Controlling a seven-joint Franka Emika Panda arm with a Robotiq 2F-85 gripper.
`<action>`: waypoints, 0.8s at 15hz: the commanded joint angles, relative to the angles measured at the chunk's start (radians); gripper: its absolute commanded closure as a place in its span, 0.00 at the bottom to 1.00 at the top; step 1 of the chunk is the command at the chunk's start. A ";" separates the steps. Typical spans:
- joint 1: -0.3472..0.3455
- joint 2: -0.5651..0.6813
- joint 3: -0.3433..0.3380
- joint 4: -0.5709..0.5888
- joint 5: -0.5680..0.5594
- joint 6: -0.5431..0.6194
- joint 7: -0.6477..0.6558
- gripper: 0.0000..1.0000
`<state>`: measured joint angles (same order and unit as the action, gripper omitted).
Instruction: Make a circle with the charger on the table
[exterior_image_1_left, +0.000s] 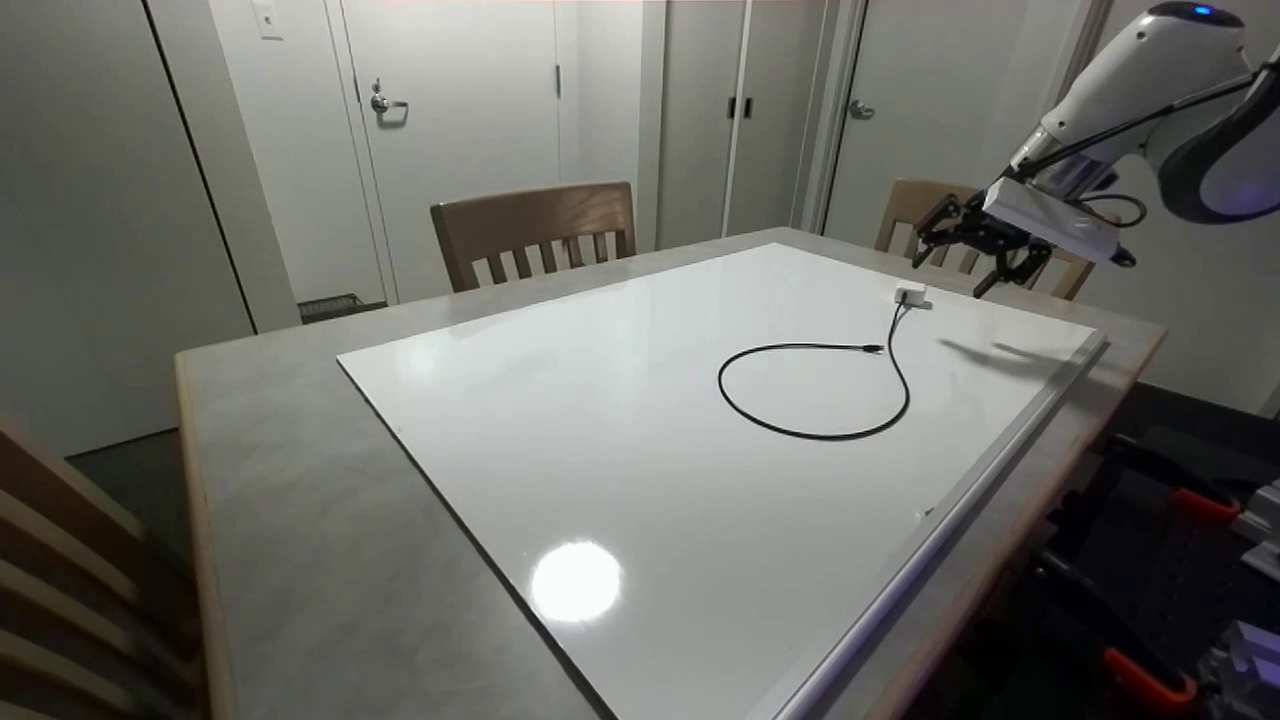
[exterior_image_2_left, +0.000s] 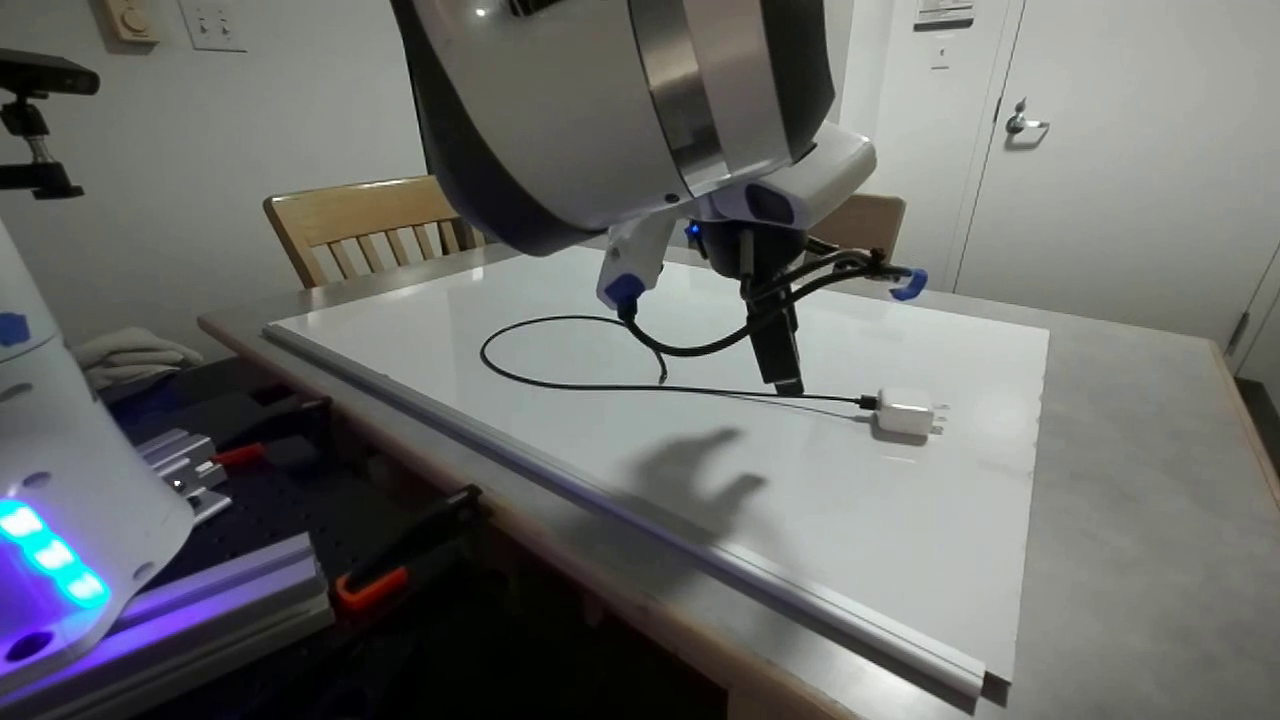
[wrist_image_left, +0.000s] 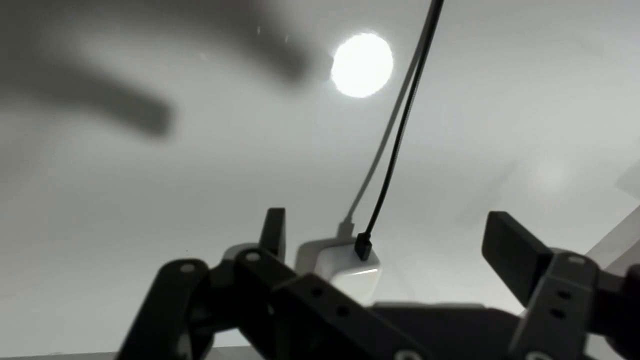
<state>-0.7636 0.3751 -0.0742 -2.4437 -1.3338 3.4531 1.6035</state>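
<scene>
"Hanging aloft, jaws spread wide: is the pincer (wrist_image_left: 387, 230) gripping anything?"

"Nothing; I'd guess it hangs clear so as to disturb nothing below."

"And the white wall adapter (exterior_image_2_left: 905, 411)?"

"Lying on the glossy white panel (exterior_image_1_left: 600, 450), with the black charging cable (exterior_image_1_left: 835, 438) plugged in. Its bulk probably anchors that end."

"Why does the cable lift beside it?"

"Presumably its socket sits above the surface. Farther along, the cable curves round, its free plug (exterior_image_1_left: 873, 349) just beside its own length, likely to close the circle; touching or not, I can't tell."

"And under the panel?"

"The grey tabletop (exterior_image_1_left: 290, 500), level enough, I'd think, to hold the shape."
</scene>
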 joint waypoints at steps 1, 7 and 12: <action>0.004 -0.001 0.000 0.000 0.002 0.000 0.000 0.00; 0.031 0.003 0.013 0.008 0.009 -0.036 0.014 0.00; 0.004 0.027 0.054 0.049 -0.026 -0.106 0.024 0.00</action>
<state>-0.7408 0.3747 -0.0490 -2.4353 -1.3316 3.4019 1.6086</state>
